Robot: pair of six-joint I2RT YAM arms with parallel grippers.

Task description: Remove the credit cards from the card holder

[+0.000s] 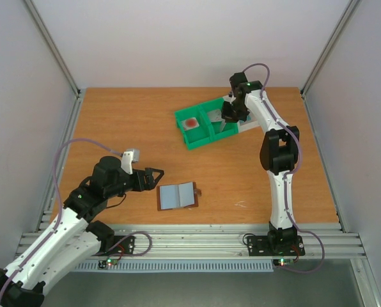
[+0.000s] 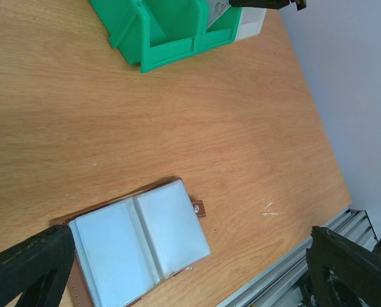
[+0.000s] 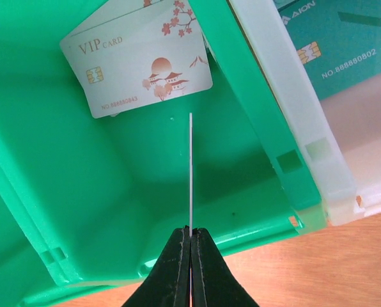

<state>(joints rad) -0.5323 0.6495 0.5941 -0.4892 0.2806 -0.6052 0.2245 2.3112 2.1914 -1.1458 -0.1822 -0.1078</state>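
Note:
The card holder (image 1: 178, 196) lies open on the table, its grey-blue pocket panels up and its brown tab (image 2: 199, 208) to the right. It also shows in the left wrist view (image 2: 139, 246). My left gripper (image 1: 153, 178) is open and empty just left of it, above the table. My right gripper (image 3: 190, 233) is shut on a credit card (image 3: 190, 173), seen edge-on, over the right compartment of the green bin (image 1: 200, 142). A whitish credit card with pink-red marks (image 3: 139, 70) lies in that compartment. A teal credit card (image 3: 334, 38) lies in the white bin (image 3: 286, 102).
The green bin's left compartment holds a grey square tile with a red spot (image 1: 190, 123). The white bin (image 1: 248, 123) stands against the green bin's right side. Aluminium rails (image 1: 197, 242) run along the near table edge.

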